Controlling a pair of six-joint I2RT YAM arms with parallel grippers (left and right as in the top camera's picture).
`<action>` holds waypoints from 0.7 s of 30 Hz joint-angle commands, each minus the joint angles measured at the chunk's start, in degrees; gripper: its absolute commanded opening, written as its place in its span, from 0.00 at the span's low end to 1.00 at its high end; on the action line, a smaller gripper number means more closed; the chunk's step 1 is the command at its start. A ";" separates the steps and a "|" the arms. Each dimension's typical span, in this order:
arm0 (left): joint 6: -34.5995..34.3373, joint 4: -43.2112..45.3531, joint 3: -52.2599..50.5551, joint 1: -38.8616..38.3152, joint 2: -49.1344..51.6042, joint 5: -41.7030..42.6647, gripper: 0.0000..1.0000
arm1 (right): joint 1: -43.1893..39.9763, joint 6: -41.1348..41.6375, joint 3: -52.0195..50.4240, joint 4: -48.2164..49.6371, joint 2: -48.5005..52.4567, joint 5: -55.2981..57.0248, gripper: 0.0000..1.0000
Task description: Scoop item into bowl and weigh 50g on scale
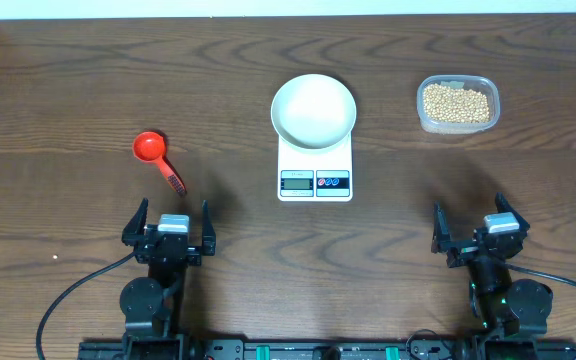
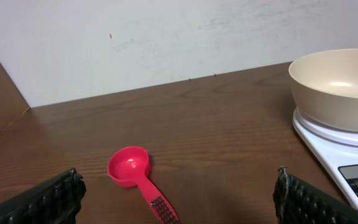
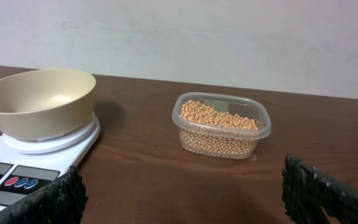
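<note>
Looking at your setup, the round plain white bowl [image 1: 313,110] sits on the small white rectangular digital kitchen scale [image 1: 314,168], mid-desk. The small round pale tan beans [image 1: 456,103] are all in the clear rounded plastic tub [image 1: 424,118], well off to the scale's right. A red plastic scoop [image 1: 149,148] lies flat on the dark wooden desk [image 1: 68,100] to the left. Your left gripper [image 1: 171,222] and right gripper [image 1: 473,228] are both spread wide, gripping nothing, on the near side.
</note>
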 commanded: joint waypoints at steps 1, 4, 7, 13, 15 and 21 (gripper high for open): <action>0.52 -2.32 -0.72 -0.13 0.07 0.15 0.99 | 0.28 -0.55 -0.26 -0.02 -0.07 0.20 0.99; 0.52 -2.34 -0.72 -0.13 0.07 0.15 0.99 | 0.28 -0.55 -0.26 -0.02 -0.07 0.20 0.99; 0.52 -2.34 -0.72 -0.13 0.07 0.15 0.99 | 0.28 -0.55 -0.26 -0.02 -0.07 0.20 0.99; 0.52 -2.34 -0.72 -0.13 0.07 0.15 0.99 | 0.28 -0.55 -0.26 -0.02 -0.07 0.20 0.99; 0.52 -2.34 -0.72 -0.13 0.07 0.15 0.98 | 0.28 -0.55 -0.26 -0.02 -0.07 0.20 0.99; 0.52 -2.32 -0.72 -0.13 0.07 0.15 0.99 | 0.28 -0.55 -0.26 -0.02 -0.07 0.20 0.99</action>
